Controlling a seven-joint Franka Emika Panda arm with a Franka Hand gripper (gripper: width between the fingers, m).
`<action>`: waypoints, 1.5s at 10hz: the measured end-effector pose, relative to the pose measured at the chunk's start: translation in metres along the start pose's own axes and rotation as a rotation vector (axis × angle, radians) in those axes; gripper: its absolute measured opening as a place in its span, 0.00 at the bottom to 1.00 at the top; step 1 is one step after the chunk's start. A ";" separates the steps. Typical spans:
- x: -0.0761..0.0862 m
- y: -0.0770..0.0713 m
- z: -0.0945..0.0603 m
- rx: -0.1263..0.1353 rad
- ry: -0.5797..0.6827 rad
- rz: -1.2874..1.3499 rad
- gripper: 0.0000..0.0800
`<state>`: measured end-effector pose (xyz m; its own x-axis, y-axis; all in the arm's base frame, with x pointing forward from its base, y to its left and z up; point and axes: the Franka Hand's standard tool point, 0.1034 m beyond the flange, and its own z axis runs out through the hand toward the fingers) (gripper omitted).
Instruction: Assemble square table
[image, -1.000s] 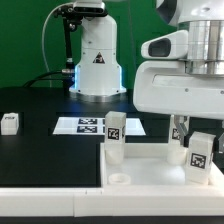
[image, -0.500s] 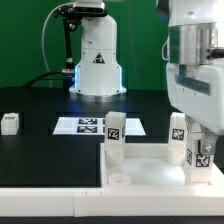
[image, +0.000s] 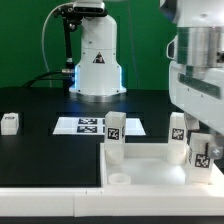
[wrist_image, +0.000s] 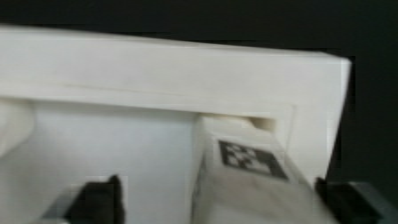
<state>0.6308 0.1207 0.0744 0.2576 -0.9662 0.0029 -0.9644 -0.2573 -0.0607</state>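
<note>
The square table top (image: 150, 168), a white tray with a raised rim, lies at the front of the exterior view. Three white tagged legs stand in it: one at the left (image: 115, 135), one at the back right (image: 178, 135) and one at the front right (image: 201, 155). My gripper (image: 203, 143) hangs over the front right leg. In the wrist view my gripper (wrist_image: 222, 200) is open, its dark fingers (wrist_image: 98, 200) on either side of that leg (wrist_image: 246, 165) with a gap on the left side only. A fourth leg (image: 10, 122) lies loose far to the exterior view's left.
The marker board (image: 85, 125) lies flat on the black table behind the tray. The arm's white base (image: 95, 60) stands at the back. The long white border wall (image: 50, 190) runs along the front edge.
My hand has turned about its upright axis over the front right leg. That leg has turned; the other legs and the tray have not moved.
</note>
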 end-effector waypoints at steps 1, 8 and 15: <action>0.002 -0.001 -0.001 0.003 0.000 -0.137 0.77; 0.006 -0.017 -0.007 0.054 0.095 -1.046 0.81; 0.010 -0.010 -0.007 0.050 0.107 -0.413 0.36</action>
<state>0.6425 0.1136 0.0820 0.6113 -0.7787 0.1410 -0.7768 -0.6245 -0.0813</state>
